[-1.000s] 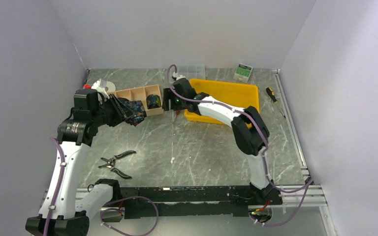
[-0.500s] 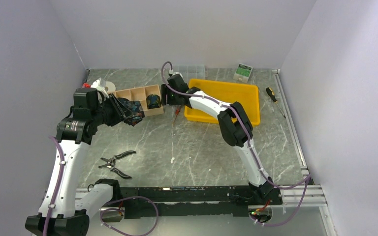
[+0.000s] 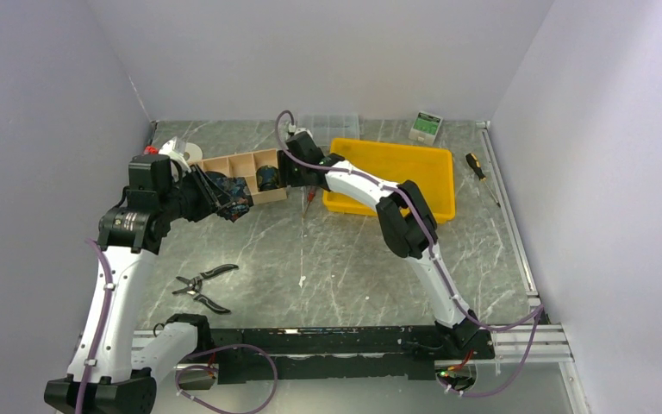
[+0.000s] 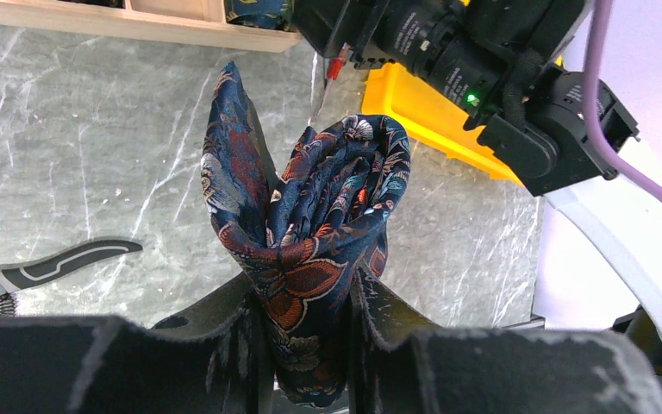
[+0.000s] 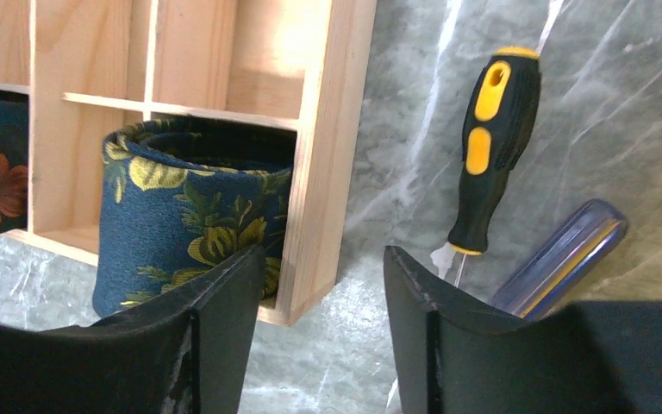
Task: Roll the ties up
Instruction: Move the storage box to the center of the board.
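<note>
My left gripper [image 4: 304, 297] is shut on a rolled tie [image 4: 319, 198], dark navy with red and orange flowers, with one loose end sticking up. In the top view it [image 3: 215, 191] holds this tie [image 3: 236, 195] just in front of the wooden compartment box [image 3: 240, 162]. A second rolled tie [image 5: 185, 216], blue with yellow-green leaves, stands in the box's right end compartment [image 3: 266, 178]. My right gripper [image 5: 323, 259] is open and empty, its jaws on either side of the box's right front corner [image 5: 315, 172], close to that tie.
A yellow tray [image 3: 414, 155] lies right of the box. Black-handled pliers [image 3: 202, 285] lie front left. A yellow-black screwdriver [image 5: 493, 147] and a blue-handled tool [image 5: 560, 259] lie by the box. Another screwdriver [image 3: 476, 166], a clear case [image 3: 336, 126] and a small box [image 3: 427, 126] sit at the back.
My right arm has lowered its open gripper at the wooden box's right end. My left gripper still holds the rolled tie in the same place.
</note>
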Robot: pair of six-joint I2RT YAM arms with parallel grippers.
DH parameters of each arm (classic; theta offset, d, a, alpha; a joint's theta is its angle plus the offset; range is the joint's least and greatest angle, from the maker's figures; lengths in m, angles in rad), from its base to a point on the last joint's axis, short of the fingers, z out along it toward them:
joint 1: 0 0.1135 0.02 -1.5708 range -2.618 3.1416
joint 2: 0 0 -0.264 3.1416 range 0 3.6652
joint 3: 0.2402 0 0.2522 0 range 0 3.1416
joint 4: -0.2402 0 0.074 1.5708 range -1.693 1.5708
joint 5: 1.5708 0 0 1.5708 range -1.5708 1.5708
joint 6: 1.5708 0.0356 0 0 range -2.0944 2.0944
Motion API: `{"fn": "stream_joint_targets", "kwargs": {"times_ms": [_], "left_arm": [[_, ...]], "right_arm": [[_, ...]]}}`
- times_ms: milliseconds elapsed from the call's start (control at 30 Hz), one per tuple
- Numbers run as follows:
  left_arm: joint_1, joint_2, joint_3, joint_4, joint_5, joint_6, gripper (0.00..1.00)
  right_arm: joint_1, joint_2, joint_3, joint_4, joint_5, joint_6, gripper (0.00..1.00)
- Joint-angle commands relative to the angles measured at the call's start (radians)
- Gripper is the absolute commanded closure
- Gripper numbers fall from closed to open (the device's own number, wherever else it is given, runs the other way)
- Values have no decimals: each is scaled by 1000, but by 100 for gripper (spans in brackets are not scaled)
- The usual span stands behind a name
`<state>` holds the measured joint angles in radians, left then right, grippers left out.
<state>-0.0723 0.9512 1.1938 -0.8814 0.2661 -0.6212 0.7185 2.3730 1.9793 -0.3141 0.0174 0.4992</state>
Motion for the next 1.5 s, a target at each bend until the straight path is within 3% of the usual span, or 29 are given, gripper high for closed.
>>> {"fn": "stream_joint_targets", "kwargs": {"times_ms": [0,433,867,1133,1467], "left_arm": [[4,-30,21,30,23,6,97],[5,-33,-25,69,66,-6,97],[4,-17,-79,108,155,6,97],[5,-18,-107,114,185,18,97],[4,-20,-121,129,209,17,97]], "right_arm": [[14,35,29,-61,-11,-23,48],[51,-189,-412,40,54,-47,67],[84,-485,-861,112,21,-99,71],[106,-594,-1015,106,5,-180,72],[135,-673,-1055,12,62,-261,73]]}}
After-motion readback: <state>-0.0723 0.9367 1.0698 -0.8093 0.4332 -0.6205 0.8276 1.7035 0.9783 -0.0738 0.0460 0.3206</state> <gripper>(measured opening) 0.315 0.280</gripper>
